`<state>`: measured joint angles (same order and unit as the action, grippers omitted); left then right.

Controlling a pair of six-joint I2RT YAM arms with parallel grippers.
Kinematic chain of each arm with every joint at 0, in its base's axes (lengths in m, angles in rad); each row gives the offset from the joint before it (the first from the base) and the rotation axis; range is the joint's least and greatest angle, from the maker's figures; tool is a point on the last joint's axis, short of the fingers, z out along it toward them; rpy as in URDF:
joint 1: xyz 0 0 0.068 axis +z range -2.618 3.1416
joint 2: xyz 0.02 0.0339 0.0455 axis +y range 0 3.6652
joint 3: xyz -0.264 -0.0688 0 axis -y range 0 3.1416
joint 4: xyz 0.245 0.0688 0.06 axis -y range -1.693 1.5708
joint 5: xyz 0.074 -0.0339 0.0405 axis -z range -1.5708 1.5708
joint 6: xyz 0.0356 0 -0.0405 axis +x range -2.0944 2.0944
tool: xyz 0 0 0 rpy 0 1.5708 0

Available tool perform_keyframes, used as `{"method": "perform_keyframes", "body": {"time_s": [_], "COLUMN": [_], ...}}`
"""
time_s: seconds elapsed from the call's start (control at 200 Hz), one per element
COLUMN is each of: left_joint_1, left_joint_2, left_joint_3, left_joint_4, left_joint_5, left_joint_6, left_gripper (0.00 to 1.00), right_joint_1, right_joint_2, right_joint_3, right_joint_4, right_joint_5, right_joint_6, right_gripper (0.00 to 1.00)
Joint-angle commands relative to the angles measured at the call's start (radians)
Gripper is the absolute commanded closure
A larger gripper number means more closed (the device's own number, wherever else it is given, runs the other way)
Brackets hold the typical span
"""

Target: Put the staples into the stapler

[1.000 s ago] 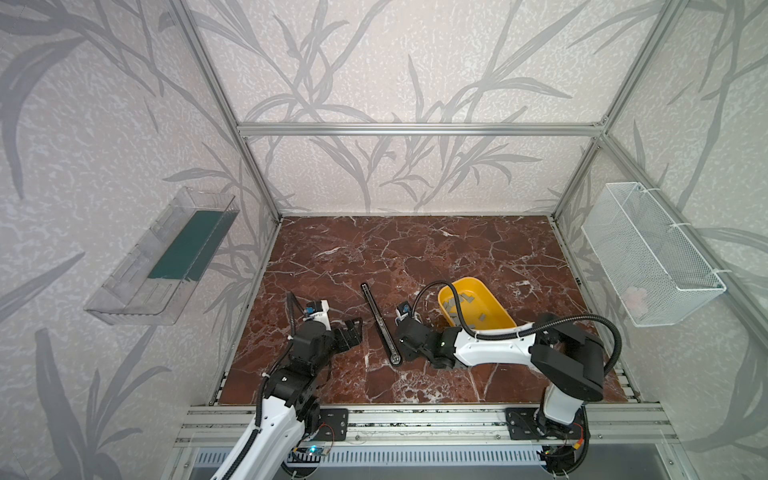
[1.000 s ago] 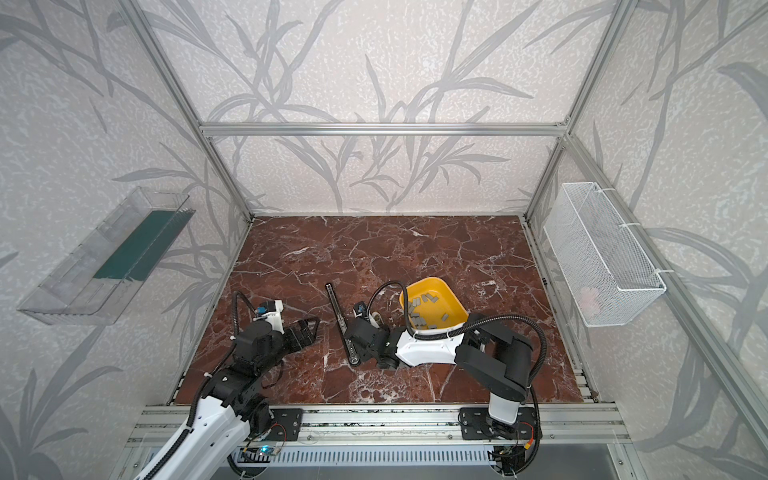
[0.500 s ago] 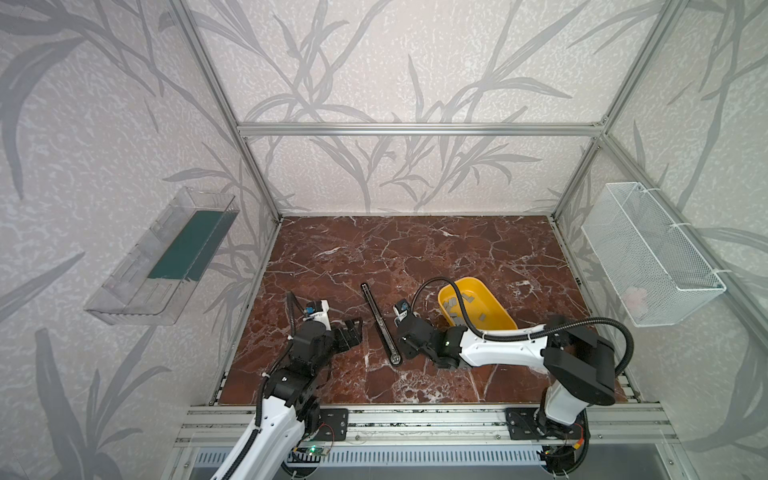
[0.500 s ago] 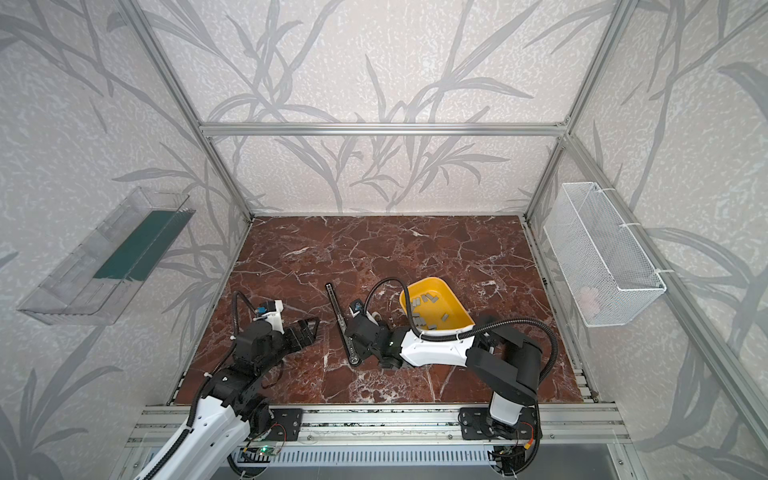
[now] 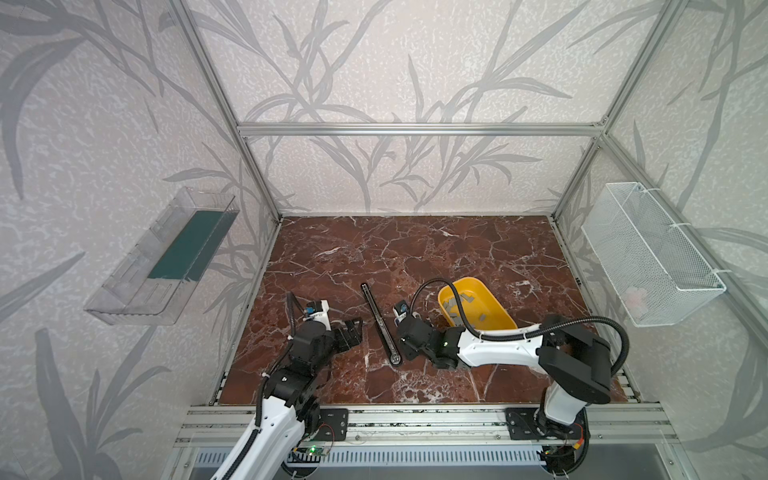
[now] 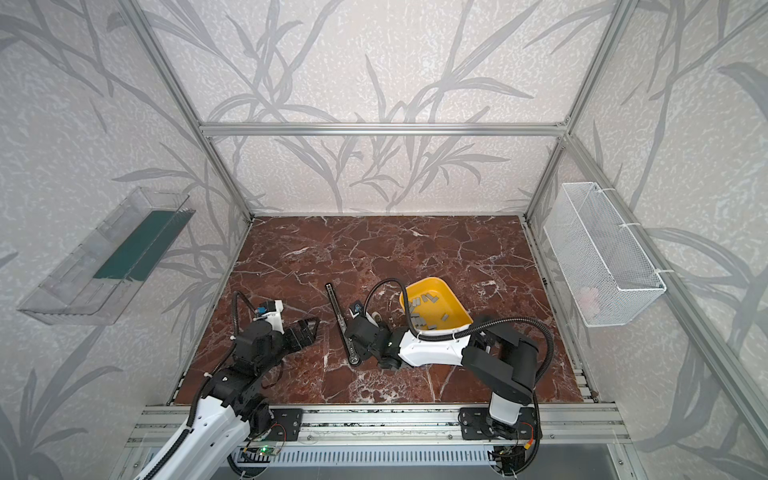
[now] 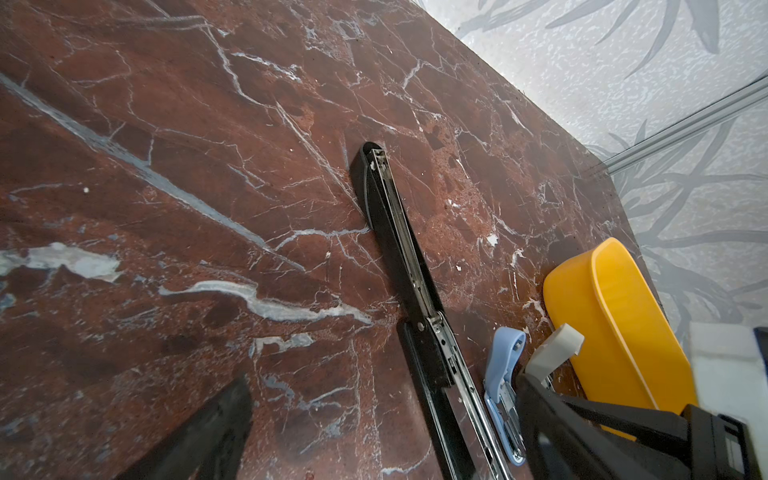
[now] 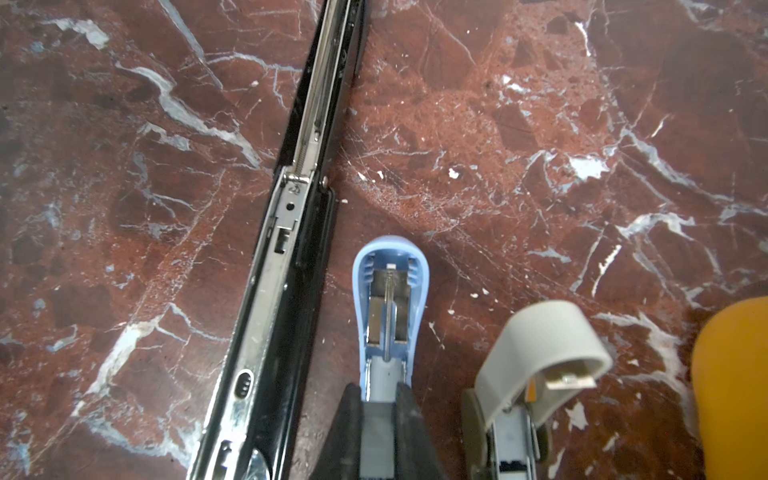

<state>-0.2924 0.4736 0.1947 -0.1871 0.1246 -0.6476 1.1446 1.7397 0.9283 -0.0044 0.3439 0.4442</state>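
The staples (image 5: 459,308) (image 6: 428,312) lie as several small grey strips in the yellow bin (image 5: 498,305) (image 6: 451,297). Just left of the bin, my right gripper (image 5: 402,327) (image 6: 360,328) (image 8: 377,401) is shut on a grey staple strip over a small blue stapler (image 8: 388,307) (image 7: 503,374), whose lid is swung open. A small grey stapler (image 8: 540,365) (image 7: 555,347) (image 6: 376,318) stands beside it, lid raised. A long black stapler (image 5: 380,324) (image 6: 341,322) (image 7: 401,249) (image 8: 291,249) lies opened flat. My left gripper (image 5: 351,332) (image 6: 305,330) hangs open and empty left of it.
A clear wall tray (image 5: 166,257) hangs on the left wall and a white wire basket (image 5: 652,257) on the right wall. Aluminium frame posts border the red marble floor (image 5: 415,249). The yellow bin's edge (image 8: 735,374) is close to the grey stapler.
My right arm has shifted slightly toward the long black stapler, still holding the grey staple strip. The left arm has not moved.
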Motion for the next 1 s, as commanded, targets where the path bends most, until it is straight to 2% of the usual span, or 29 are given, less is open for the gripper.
{"method": "perform_keyframes", "body": {"time_s": [0.0,0.995], "left_joint_1": [-0.001,-0.001], "left_joint_2": [0.0,-0.002], "left_joint_3": [0.003,0.003], "left_joint_4": [0.009,0.009], "left_joint_5": [-0.014,-0.011], "left_joint_6": [-0.005,-0.004], "left_gripper": [0.01,0.01], "right_joint_1": [0.004,0.003], "right_joint_2": [0.023,0.044], "right_joint_3": [0.027,0.037], "right_joint_4": [-0.024,-0.037], "right_joint_5": [0.019,0.025], "right_joint_6": [0.002,-0.005], "right_gripper": [0.99,0.99]}}
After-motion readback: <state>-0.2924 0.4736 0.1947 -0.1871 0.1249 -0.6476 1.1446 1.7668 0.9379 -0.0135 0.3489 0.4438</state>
